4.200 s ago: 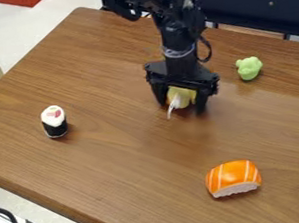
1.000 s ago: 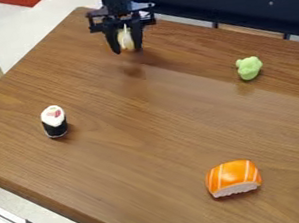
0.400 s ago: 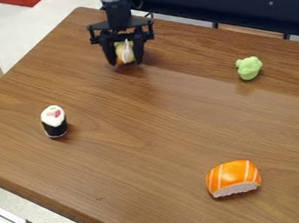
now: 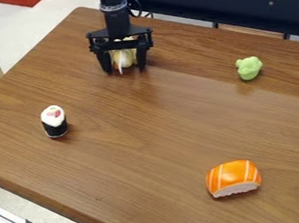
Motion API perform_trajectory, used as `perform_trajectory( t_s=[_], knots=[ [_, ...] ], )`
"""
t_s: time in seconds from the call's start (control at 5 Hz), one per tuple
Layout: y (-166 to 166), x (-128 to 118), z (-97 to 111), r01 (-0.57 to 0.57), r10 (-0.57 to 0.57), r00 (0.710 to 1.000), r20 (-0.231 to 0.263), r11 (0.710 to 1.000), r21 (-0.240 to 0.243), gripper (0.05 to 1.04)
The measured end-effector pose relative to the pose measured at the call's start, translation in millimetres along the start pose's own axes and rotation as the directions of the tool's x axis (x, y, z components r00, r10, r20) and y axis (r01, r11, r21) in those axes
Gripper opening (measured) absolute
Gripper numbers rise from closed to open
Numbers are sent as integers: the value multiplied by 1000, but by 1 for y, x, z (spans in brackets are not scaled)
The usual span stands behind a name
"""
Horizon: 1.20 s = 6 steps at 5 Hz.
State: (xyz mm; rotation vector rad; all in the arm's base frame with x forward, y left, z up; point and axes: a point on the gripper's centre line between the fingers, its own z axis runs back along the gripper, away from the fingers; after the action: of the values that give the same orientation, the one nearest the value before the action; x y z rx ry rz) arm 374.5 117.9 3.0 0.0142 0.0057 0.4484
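No text, label, brand, number or sign can be read.

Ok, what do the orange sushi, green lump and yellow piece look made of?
Orange sushi: likely smooth plastic, by the soft shine on top.
Green lump: perhaps matte rubber or plastic, by its dull, knobbly surface.
Yellow piece: possibly plastic; the gripper partly hides it, leaving its finish unclear.
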Motion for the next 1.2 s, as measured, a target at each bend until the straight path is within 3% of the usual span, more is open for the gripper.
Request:
perform_trajectory(
  t_s=[0.2,0.8,1.2],
  knots=[
    [-3,-6,6,15,-15,1000,-7,1000,-26,999],
    [-7,-22,59,59,-55,998,41,994,-96,999],
    [-26,-68,74,179,-175,982,66,982,-68,999]
  ],
)
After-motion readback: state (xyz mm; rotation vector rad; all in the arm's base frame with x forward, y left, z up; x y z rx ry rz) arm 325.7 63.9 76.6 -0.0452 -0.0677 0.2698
